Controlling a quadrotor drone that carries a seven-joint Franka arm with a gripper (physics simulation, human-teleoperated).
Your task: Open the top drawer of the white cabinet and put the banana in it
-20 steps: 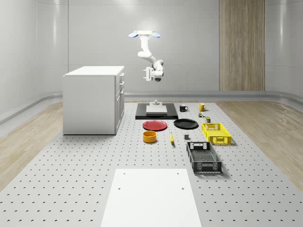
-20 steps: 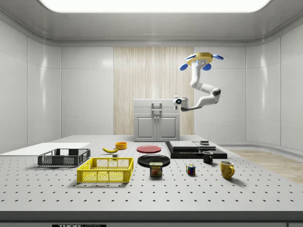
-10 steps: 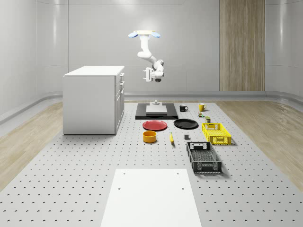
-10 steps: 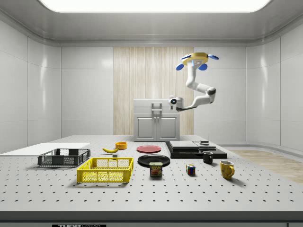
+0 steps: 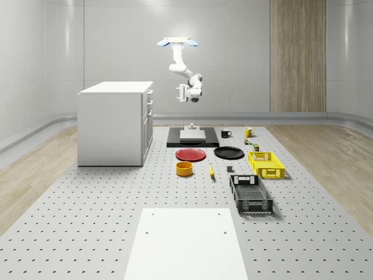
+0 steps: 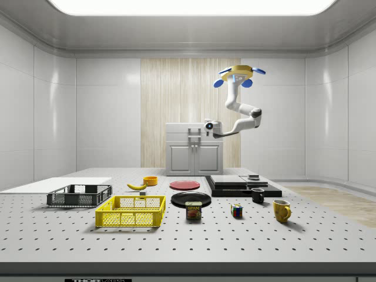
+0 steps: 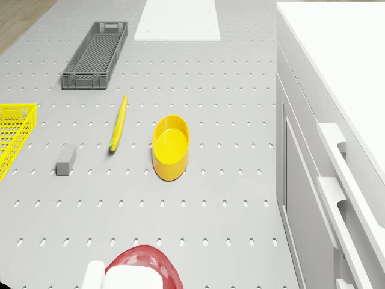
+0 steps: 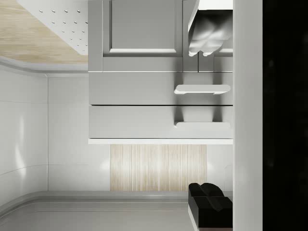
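The white cabinet (image 5: 113, 123) stands on the perforated table with its drawers closed; its top drawer handle (image 8: 202, 126) faces my gripper. The yellow banana (image 5: 211, 170) lies flat on the table beside a yellow bowl (image 5: 184, 168), and is also visible from the drone (image 7: 118, 123). The drone (image 5: 176, 42) hovers high in front of the cabinet, above the black platform. My gripper (image 5: 180, 93) hangs at drawer height, apart from the cabinet front, open with nothing between its fingers (image 8: 207, 33). From the side, the gripper (image 6: 205, 126) overlaps the cabinet's top edge (image 6: 195, 126).
A red plate (image 5: 191, 154), a black plate (image 5: 228, 153), a yellow basket (image 5: 266, 164) and a grey crate (image 5: 250, 193) sit to the whole-scene view's right of the cabinet. Behind them are a black platform (image 5: 192, 137) and mugs. A white sheet (image 5: 185, 242) lies near the front.
The drone with its arm has moved toward the side view's left, bringing the gripper in front of the cabinet's upper drawers. The banana and the other objects have not moved.
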